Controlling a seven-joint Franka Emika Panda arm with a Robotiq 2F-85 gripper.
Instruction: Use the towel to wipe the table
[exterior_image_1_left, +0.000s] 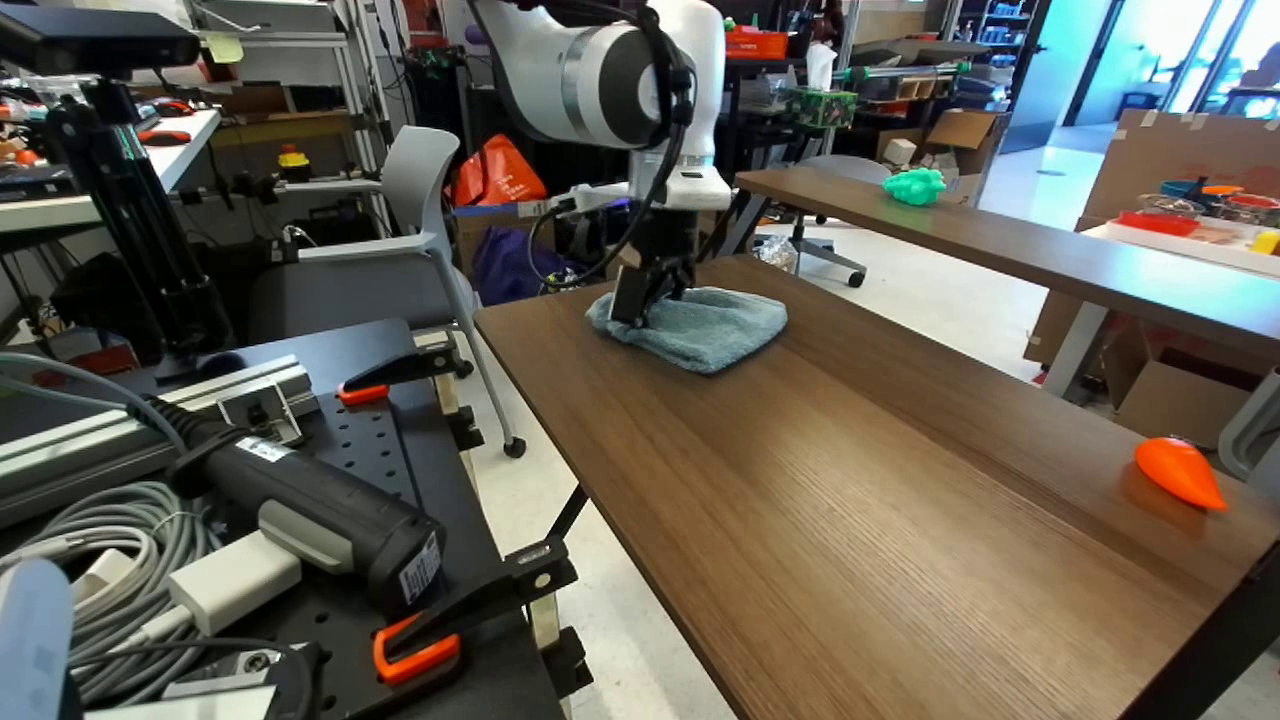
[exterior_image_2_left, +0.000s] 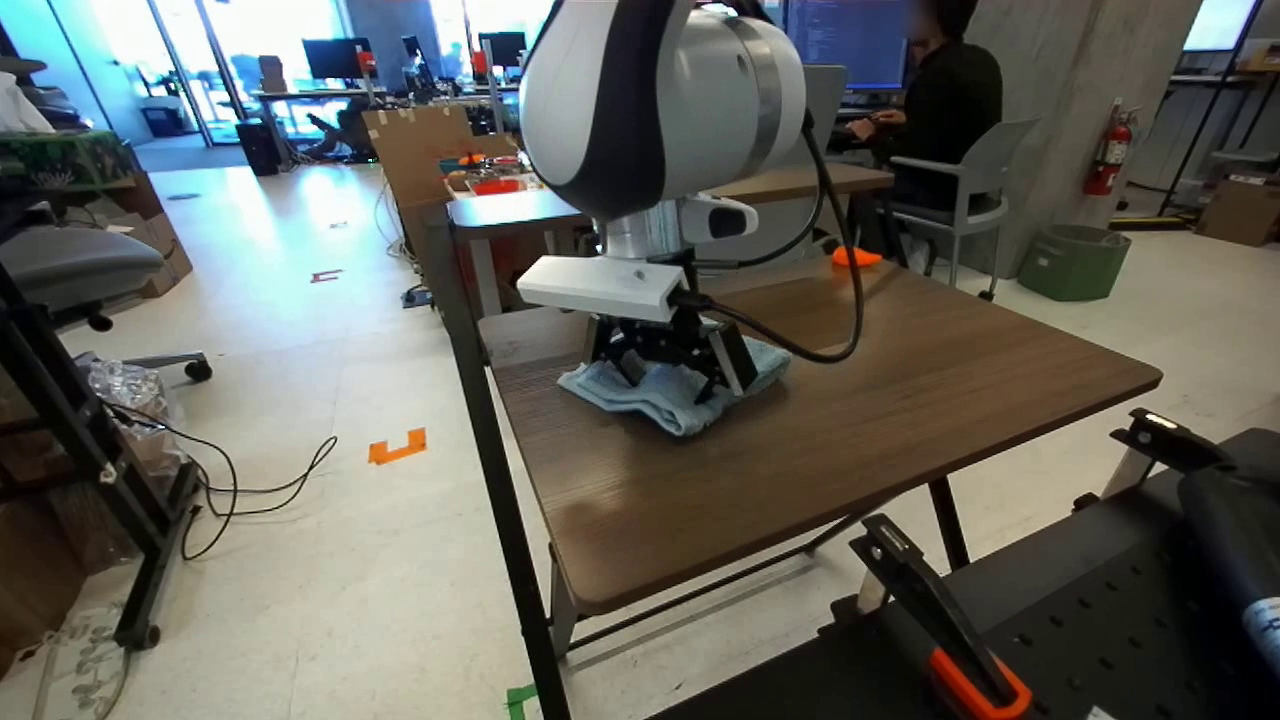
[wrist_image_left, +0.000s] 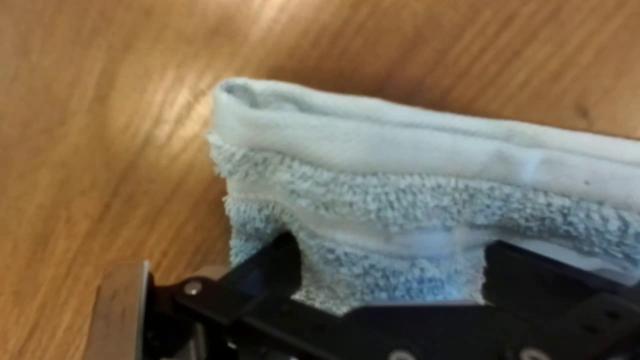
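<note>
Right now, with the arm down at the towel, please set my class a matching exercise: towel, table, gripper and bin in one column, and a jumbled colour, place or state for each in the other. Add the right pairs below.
Things
1. Towel
2. Table
3. Gripper
4. Bin

Descriptions
A. jaws apart
B. green, on the floor
C. grey-blue, folded
D. brown, under the towel

Pairs: 1-C; 2-D; 3-A; 4-B

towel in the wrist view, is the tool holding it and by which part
Nothing looks held: the tool stands open at the towel, its fingers wide apart with unpinched cloth between them. Whether they press on it cannot be told.
</note>
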